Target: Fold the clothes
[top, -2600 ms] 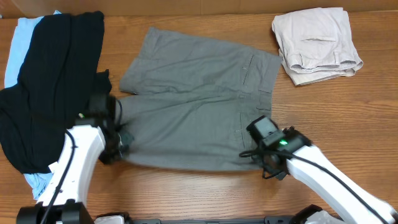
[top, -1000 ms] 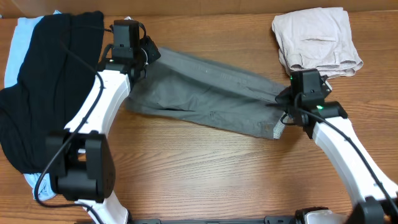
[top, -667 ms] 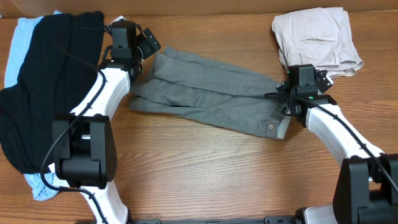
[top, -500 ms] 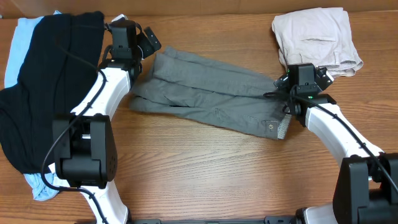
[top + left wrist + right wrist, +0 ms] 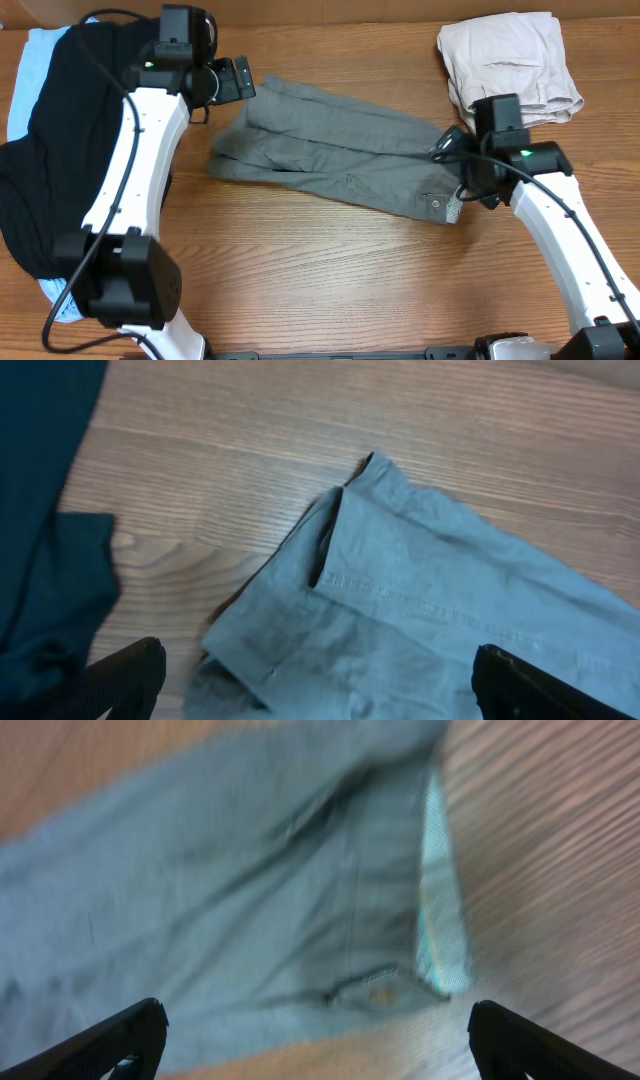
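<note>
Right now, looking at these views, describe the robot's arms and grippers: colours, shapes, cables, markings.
The left arm and right arm have smooth, rounded white links with black joint housings. A thin black cable runs along each. The right wrist block carries a small green light. The grippers' fingers are matt black and blunt. No lettering can be made out.

**A:** overhead view's evenly lit, soft light from above, barely any shadow on the wooden table (image 5: 300,290), no glare, everything sharp.

**B:** yep. Right wrist view's a mess though, motion blur smears the grey-olive shorts (image 5: 250,890) into streaks. Left wrist view is crisp, just dimmer with a cool bluish tint.
</note>
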